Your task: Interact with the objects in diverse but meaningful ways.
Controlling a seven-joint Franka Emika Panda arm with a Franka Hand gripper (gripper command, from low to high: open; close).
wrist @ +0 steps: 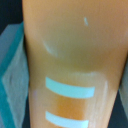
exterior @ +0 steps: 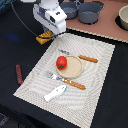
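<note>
In the frame's upper left, the bread block (exterior: 44,36) is held between the closed fingers (exterior: 46,33); probably light, rigid, best gripped across its ridged sides.

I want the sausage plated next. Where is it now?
In the exterior view, the sausage lies on the dark table at the view's left, off the placemat, well away from the plate holding the tomato.

The exterior view looks down at an angle from off the arm, taking in the whole tabletop (exterior: 107,95) and the striped placemat (exterior: 95,75) from a moderate distance. The wrist view sits pressed close against the yellow-orange ridged block (wrist: 70,65), which fills its frame. That block (exterior: 44,36), held in the end effector (exterior: 48,31), is what both views share.
</note>
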